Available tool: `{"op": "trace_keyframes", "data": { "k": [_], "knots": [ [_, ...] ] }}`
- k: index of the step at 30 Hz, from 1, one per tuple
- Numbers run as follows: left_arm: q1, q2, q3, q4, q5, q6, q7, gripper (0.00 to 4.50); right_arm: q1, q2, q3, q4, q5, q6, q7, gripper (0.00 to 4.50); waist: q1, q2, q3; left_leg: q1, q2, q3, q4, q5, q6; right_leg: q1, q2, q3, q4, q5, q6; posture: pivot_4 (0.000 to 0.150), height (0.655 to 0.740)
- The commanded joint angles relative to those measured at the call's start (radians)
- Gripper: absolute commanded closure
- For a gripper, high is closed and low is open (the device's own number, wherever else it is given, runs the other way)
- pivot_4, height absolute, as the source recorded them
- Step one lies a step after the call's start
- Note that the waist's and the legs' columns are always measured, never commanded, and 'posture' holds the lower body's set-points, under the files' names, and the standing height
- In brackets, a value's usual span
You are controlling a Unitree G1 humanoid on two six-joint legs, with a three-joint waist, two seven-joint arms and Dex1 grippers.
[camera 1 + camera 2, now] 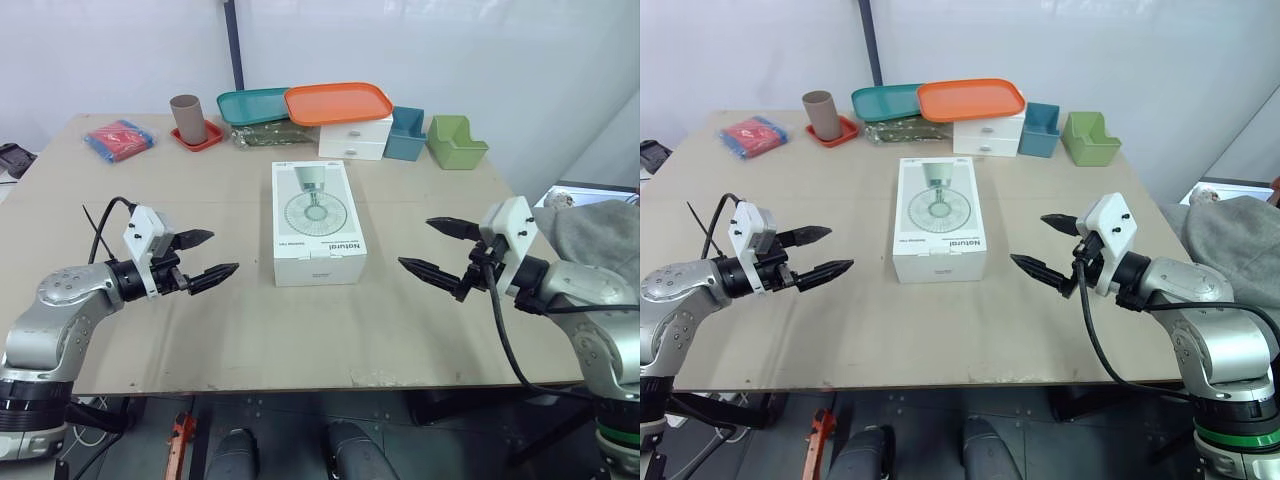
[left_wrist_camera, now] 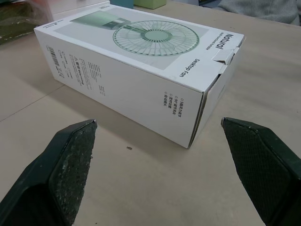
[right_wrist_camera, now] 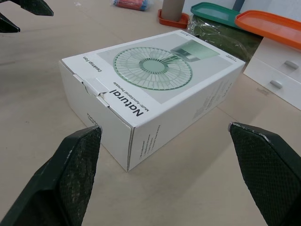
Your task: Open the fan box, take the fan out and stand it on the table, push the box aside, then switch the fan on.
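Tabletop conditions: the fan box (image 1: 318, 222) lies flat and closed near the middle of a bare tan table (image 1: 250, 340), printed face up, with its tuck flap (image 2: 225, 55) at the end nearest the robot.

End-effector state: the left gripper (image 1: 224, 252) and the right gripper (image 1: 414, 242) hover above the table on either side of the box, well apart from it. Both have their fingers spread wide and hold nothing.

Probable faults (judged from this layout):
- Box slides instead of opening. The carton looks light and the board looks smooth, so prying at the flap with one arm, unbraced by the other, would likely push it toward the back row.
- Flap tears or creases. The tab sits tucked with only a thin edge exposed (a blunt fingertip may dig into the card).
- Fan drops out if the box is tipped open-end down.
- Clutter strike. A hard shove aside could send the box into the white drawer unit (image 1: 355, 138) or the brown cup (image 1: 187, 117).

Surface and room: along the far edge stand a teal tray (image 1: 255, 105), an orange tray (image 1: 338, 103) on the drawer unit, a teal bin (image 1: 405, 135) and a green bin (image 1: 456, 142). A red-and-blue packet (image 1: 120, 138) lies at the far left corner. A plain white wall (image 1: 450, 50) backs the table, and grey cloth (image 1: 595, 230) is heaped off its right side.
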Motion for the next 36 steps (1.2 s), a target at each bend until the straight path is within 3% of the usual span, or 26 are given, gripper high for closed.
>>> {"op": "trace_keyframes", "data": {
  "k": [1, 19, 23, 24, 25, 28, 33, 36],
  "knots": [
    [-0.013, 0.012, 0.007, -0.016, 0.002, -0.006, -0.010, 0.00, -0.014, -0.009, 0.007, -0.024, -0.006, -0.022, 0.016, 0.08, 0.000, 0.000, 0.000, 0.000, 0.000, 0.000, 0.000, 0.000, 0.000, 0.000, 0.000, 0.000, 0.000, 0.000, 0.000, 0.150, 0.7400],
    [-0.022, -0.014, 0.046, -0.046, -0.031, 0.011, 0.009, 0.00, -0.081, 0.019, 0.068, 0.034, -0.039, -0.062, 0.039, 0.08, 0.000, 0.000, 0.000, 0.000, 0.000, 0.000, 0.000, 0.000, 0.000, 0.000, 0.000, 0.000, 0.000, 0.000, 0.000, 0.150, 0.7400],
    [-0.102, -0.067, 0.052, -0.028, -0.096, 0.016, 0.006, 1.06, -0.107, 0.028, 0.094, 0.025, -0.064, -0.071, 0.026, 0.00, 0.000, 0.000, 0.000, 0.000, 0.000, 0.000, 0.000, 0.000, 0.000, 0.000, 0.000, 0.000, 0.000, 0.001, 0.001, 0.150, 0.7400],
    [-0.119, -0.075, 0.033, -0.010, -0.073, 0.006, 0.014, 1.55, -0.113, 0.028, 0.104, 0.021, -0.079, -0.079, 0.022, 0.00, 0.000, 0.000, 0.000, 0.000, 0.000, 0.000, 0.000, 0.000, 0.000, 0.000, 0.000, 0.000, 0.000, 0.002, 0.004, 0.150, 0.7400],
    [-0.136, -0.087, 0.012, 0.014, -0.042, -0.015, 0.023, 1.55, -0.118, 0.027, 0.120, 0.018, -0.102, -0.091, 0.018, 0.00, 0.000, 0.000, 0.000, 0.000, 0.000, 0.000, 0.000, 0.000, 0.000, 0.000, 0.000, 0.000, 0.000, 0.002, 0.004, 0.150, 0.7400],
    [-0.206, -0.152, -0.034, 0.083, 0.009, -0.053, 0.059, 2.55, -0.141, 0.026, 0.195, -0.003, -0.186, -0.119, 0.001, 0.00, 0.001, 0.000, 0.000, 0.000, 0.000, 0.000, 0.003, 0.000, 0.000, 0.001, 0.000, 0.000, 0.000, 0.003, 0.003, 0.150, 0.7400],
    [-0.279, -0.209, -0.118, 0.226, 0.072, -0.122, -0.010, 4.31, -0.197, 0.068, 0.275, -0.022, -0.243, -0.129, -0.024, 0.00, 0.001, 0.000, 0.000, 0.000, 0.000, -0.001, 0.004, 0.000, 0.000, 0.002, 0.000, 0.000, 0.001, 0.004, 0.005, 0.150, 0.7400],
    [-0.324, -0.239, -0.156, 0.299, 0.116, -0.162, -0.014, 4.42, -0.214, 0.090, 0.293, -0.018, -0.263, -0.131, -0.031, 0.00, 0.000, 0.000, 0.000, 0.000, 0.000, -0.001, 0.003, 0.000, 0.000, 0.000, 0.001, 0.000, 0.001, 0.005, 0.005, 0.150, 0.7400]
  ]
}}
